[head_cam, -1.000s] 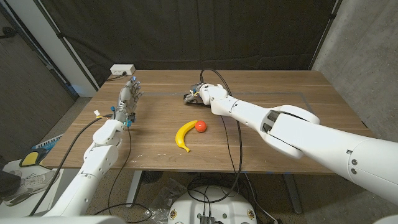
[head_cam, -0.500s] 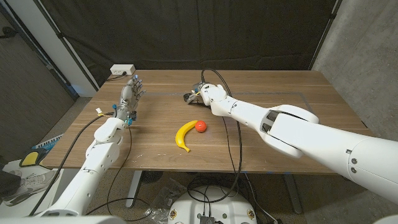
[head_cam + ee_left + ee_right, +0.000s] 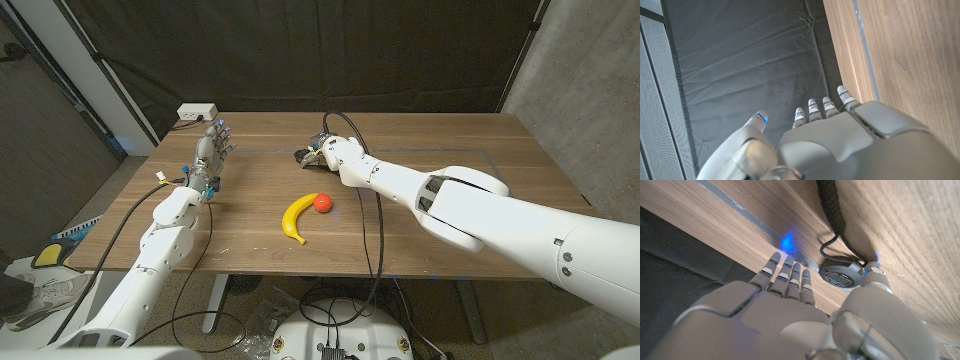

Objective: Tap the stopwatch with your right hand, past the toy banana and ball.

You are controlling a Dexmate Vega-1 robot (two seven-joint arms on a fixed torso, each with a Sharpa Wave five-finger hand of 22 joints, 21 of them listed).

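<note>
Right wrist view: robot hand (image 3: 805, 315) at stopwatch (image 3: 841, 273).

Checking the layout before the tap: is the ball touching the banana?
Yes, in the head view the red ball sits right against the upper tip of the yellow banana, with no gap showing between them.

At upper centre of the head view, the right hand (image 3: 322, 152) covers the small round black stopwatch (image 3: 304, 156) almost wholly. In the right wrist view the thumb hides part of its rim, and contact cannot be judged. The black looped cord (image 3: 832, 215) runs off the frame's upper edge.
</note>
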